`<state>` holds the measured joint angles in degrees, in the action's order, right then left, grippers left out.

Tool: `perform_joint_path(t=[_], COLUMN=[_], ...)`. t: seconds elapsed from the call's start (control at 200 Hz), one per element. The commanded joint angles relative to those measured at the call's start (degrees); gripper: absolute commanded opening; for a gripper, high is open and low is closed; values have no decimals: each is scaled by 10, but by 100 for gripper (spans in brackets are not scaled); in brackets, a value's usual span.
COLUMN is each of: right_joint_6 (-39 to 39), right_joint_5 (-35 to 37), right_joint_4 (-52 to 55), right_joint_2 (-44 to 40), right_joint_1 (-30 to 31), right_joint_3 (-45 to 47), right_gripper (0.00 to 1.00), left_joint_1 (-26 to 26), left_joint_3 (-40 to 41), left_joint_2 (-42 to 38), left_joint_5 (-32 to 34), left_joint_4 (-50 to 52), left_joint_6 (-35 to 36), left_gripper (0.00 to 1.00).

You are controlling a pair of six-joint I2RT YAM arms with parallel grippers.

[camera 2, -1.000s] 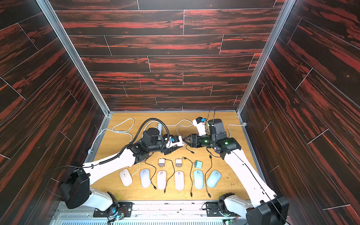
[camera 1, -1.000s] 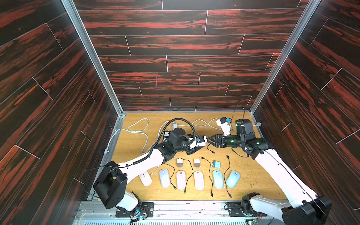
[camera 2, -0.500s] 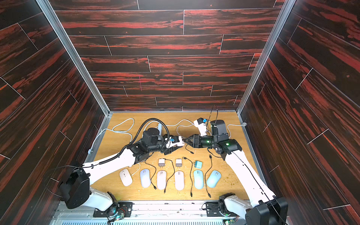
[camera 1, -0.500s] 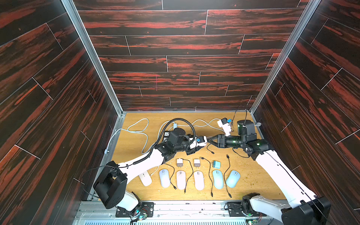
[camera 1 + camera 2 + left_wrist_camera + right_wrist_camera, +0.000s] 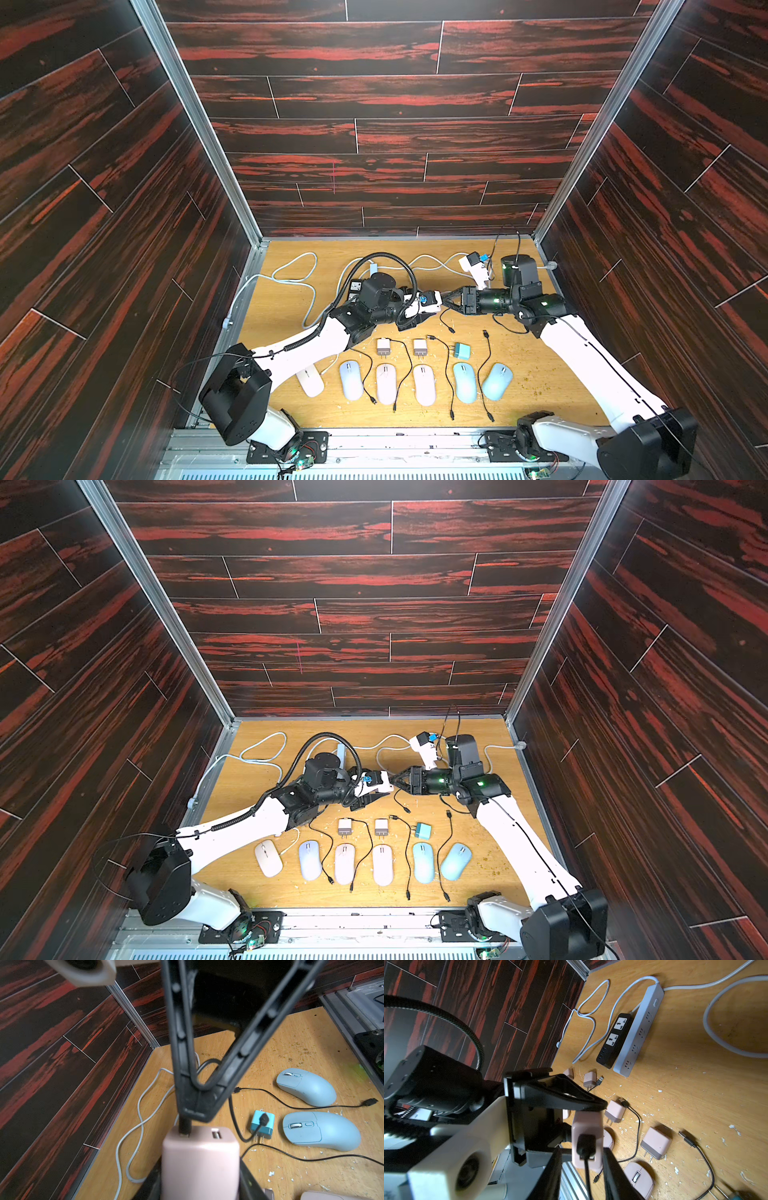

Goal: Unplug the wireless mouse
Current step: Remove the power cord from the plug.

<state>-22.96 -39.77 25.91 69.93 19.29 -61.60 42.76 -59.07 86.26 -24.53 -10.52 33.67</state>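
Mid-frame in both top views, your L gripper (image 5: 584, 1121) holds the pink charger (image 5: 199, 1159) up off the worktop (image 5: 540, 353), fingers clamped on its sides. Just right of it, the R gripper (image 5: 196, 1112) meets it head-on, fingers narrowed onto the black plug (image 5: 586, 1145), which sits in the charger's port. Lower centre: mice row (image 5: 424, 384); can't tell which one it's wired to.

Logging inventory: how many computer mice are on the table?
6, in one front row: beige mouse, lavender mouse, two pink mice, two blue mice. Others may be hidden.
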Motion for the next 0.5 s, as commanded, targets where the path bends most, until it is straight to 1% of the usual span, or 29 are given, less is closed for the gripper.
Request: perform_joint_path(t=[0.0,0.24,0.491], right_joint_6=[1,-1,10], right_joint_5=[-13,-15,-19], right_joint_4=[-3,-12,-1], right_joint_2=[9,13,14], right_joint_1=[4,7,13], right_joint_3=[-12,-12,-11], right_gripper=[35,28,12], left_joint_1=[1,1,1], left_joint_3=[-7,-8,-9], left_joint_2=[-14,-14,-14], left_joint_5=[-16,-20,-13], left_joint_4=[5,16,21], left_joint_6=[10,17,18], left_gripper=[0,0,0])
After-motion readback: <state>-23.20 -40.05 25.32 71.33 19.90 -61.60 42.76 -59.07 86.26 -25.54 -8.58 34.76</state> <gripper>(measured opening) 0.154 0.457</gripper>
